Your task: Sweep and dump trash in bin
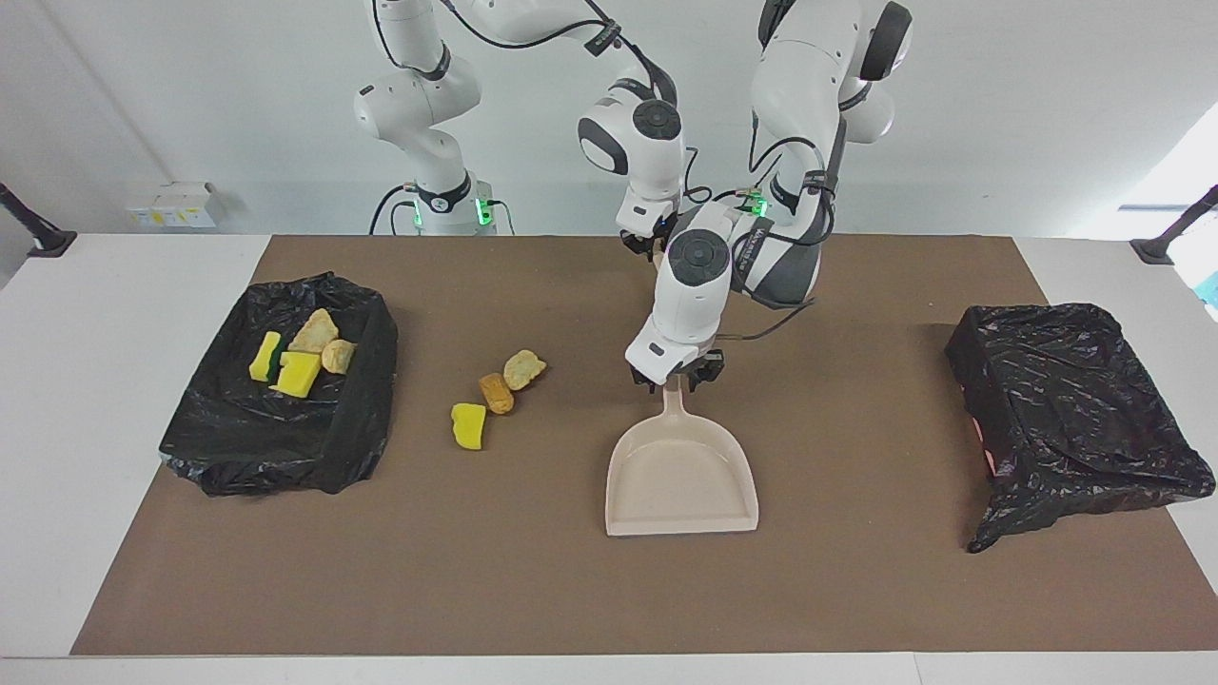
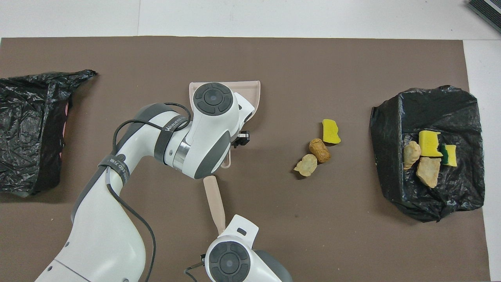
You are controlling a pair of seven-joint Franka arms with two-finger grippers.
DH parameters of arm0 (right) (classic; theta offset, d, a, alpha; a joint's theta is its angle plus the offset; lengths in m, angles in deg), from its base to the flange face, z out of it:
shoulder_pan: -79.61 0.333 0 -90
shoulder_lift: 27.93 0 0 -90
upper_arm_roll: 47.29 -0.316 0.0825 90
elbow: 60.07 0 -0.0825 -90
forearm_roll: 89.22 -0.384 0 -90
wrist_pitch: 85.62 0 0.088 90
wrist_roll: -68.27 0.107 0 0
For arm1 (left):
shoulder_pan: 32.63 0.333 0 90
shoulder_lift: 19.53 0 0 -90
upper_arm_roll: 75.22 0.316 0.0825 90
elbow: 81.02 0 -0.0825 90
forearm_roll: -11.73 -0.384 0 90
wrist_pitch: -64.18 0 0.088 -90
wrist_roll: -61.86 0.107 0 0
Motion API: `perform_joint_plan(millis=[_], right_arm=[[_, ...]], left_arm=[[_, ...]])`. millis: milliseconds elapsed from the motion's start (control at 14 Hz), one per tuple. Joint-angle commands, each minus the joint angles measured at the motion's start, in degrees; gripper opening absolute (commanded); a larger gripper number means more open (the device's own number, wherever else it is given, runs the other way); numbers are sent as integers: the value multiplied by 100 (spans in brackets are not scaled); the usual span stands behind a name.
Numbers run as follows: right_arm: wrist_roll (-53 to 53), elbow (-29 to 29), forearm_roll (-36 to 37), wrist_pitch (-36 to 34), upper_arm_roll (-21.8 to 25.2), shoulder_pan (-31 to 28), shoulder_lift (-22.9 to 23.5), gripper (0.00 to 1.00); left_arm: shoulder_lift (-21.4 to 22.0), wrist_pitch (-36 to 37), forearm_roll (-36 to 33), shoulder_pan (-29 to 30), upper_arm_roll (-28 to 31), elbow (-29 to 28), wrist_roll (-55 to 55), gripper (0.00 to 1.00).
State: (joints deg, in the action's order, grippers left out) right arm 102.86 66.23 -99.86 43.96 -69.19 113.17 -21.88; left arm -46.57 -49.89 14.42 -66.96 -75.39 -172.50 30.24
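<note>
Three trash (image 1: 490, 394) pieces lie unswept on the counter (image 1: 533, 590) beside the part-filled bin (image 1: 238, 438), while the left hand (image 1: 674, 373) closes on the dustpan (image 1: 681, 471) handle and the right hand (image 1: 650, 243) holds the brush (image 2: 214, 197).

dustpan handle (image 2: 226, 161): mostly lying hidden under the left arm, centre frame
brush (image 2: 214, 199): its handle end disappearing beneath the right arm, bottom centre

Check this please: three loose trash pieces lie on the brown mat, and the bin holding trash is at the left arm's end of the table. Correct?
No. The facing view shows the trash-filled bin at the right arm's end. Three loose pieces on the mat is correct.
</note>
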Motion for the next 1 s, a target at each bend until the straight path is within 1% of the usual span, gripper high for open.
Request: perform_joint_plan(millis=[0,142,285,356,498,641,854,925], right_arm=[[153,-158,150,-292,45,1,-16,0],[162,-254,159,-624,72,-86,-147,0],[110,-229,159,-1038,63,-454,-567,0],[74,-220,168,-1344,63,-612,-778,0],[-92,-176,168,-1846,63,-1025,-1130,0],[-355,-176,220,-2242,72,-1490,-1368,0],[-707,-202,308,-2411,72,-2316,-1545,0],[-847,-185,552,-2402,72,-2589,-1536,0]], left_arm=[[111,16,-93,-100,79,-159,-116,0],[190,69,-93,-48,96,-150,-99,0],[295,174,-128,-4,149,-115,32,0],[348,184,-259,31,175,-115,277,0],[453,192,-410,294,176,-98,1101,0],[646,393,-427,479,176,-80,1893,0],[875,955,-647,585,176,-45,3193,0],[919,1088,-656,655,176,-45,3641,0]])
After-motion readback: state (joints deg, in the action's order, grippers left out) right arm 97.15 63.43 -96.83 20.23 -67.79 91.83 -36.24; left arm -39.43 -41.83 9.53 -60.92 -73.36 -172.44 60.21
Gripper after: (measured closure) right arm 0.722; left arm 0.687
